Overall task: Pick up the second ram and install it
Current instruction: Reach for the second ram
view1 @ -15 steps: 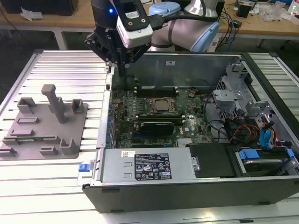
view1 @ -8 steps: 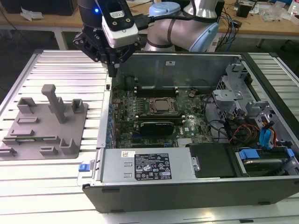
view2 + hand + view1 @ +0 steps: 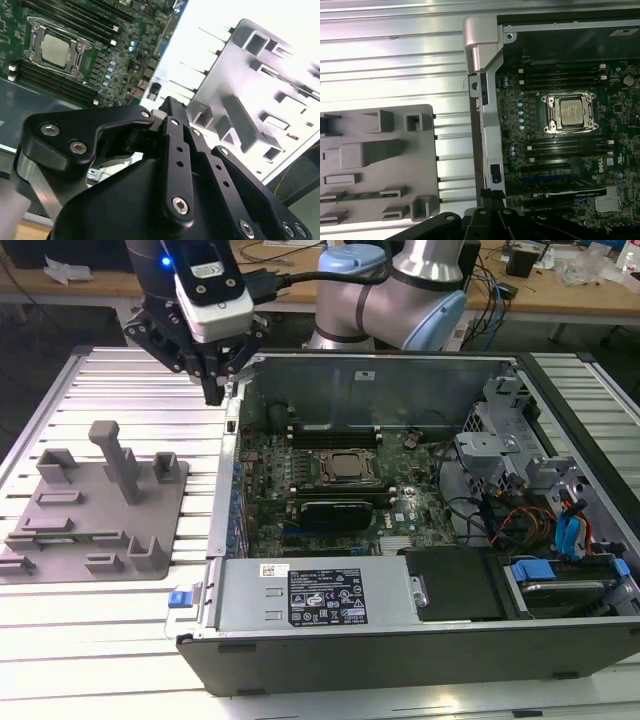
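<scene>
The second ram (image 3: pixel 362 195) is a thin green stick standing on its long edge in the slots of the grey holder tray (image 3: pixel 375 160), near the tray's front edge (image 3: pixel 70 537) in the exterior view. My gripper (image 3: pixel 213 392) hangs above the gap between the tray and the open computer case's wall (image 3: pixel 228 470). Its black fingers (image 3: pixel 170 125) are shut together, and I see nothing held between them. The ram lies well off from the gripper, toward the exterior view's left and front. On the motherboard, long black memory slots (image 3: pixel 565 147) run on both sides of the CPU socket (image 3: pixel 570 111).
The grey tray (image 3: pixel 100 510) carries upright posts (image 3: pixel 120 465) and blocks. Inside the case (image 3: pixel 400 490) are a black expansion card (image 3: pixel 340 510), a power supply (image 3: pixel 320 595), drive bays and cables (image 3: pixel 560 530). Both sit on a ribbed metal table (image 3: pixel 100 390). The arm's body (image 3: pixel 400 300) is behind.
</scene>
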Robot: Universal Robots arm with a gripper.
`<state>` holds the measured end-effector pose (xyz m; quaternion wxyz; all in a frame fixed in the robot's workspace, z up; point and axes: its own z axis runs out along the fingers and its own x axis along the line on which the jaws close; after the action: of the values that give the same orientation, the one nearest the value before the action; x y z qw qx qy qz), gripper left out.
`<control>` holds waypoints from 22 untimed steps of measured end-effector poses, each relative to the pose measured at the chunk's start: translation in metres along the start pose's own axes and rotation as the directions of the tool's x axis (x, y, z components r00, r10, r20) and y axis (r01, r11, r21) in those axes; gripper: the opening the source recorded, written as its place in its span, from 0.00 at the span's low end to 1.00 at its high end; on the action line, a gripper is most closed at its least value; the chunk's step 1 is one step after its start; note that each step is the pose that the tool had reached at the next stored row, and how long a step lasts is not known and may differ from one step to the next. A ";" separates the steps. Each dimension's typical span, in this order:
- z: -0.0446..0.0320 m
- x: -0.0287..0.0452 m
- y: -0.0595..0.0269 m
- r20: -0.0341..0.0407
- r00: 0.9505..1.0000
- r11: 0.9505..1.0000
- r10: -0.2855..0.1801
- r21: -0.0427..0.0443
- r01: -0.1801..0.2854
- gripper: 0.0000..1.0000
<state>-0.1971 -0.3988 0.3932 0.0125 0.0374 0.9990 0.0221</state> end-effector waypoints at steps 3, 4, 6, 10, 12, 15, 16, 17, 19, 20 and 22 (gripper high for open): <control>-0.0002 0.0099 -0.0008 0.000 1.000 1.000 0.000 0.000 0.000 0.08; -0.0002 0.0118 -0.0009 0.000 1.000 1.000 0.000 0.000 0.000 0.08; -0.0003 0.0167 -0.0012 0.000 1.000 1.000 0.000 0.000 0.000 0.08; -0.0005 0.0259 -0.0020 0.000 1.000 1.000 0.000 0.000 0.000 0.08; -0.0005 0.0309 -0.0023 0.000 1.000 1.000 0.000 0.000 0.000 0.08; 0.0007 0.0354 -0.0027 0.000 1.000 1.000 0.000 0.000 0.000 0.08; 0.0012 0.0372 -0.0029 0.000 1.000 1.000 0.000 0.000 0.000 0.08; 0.0020 0.0393 -0.0032 0.000 1.000 1.000 0.000 0.000 0.000 0.08; 0.0044 0.0454 -0.0041 0.000 1.000 1.000 0.000 0.000 0.000 0.08; 0.0052 0.0480 -0.0044 0.000 1.000 1.000 0.000 0.000 0.000 0.08; 0.0066 0.0546 -0.0051 0.000 1.000 1.000 0.000 0.000 0.000 0.08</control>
<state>-0.2517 -0.3995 0.3851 0.0125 0.0374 0.9990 0.0221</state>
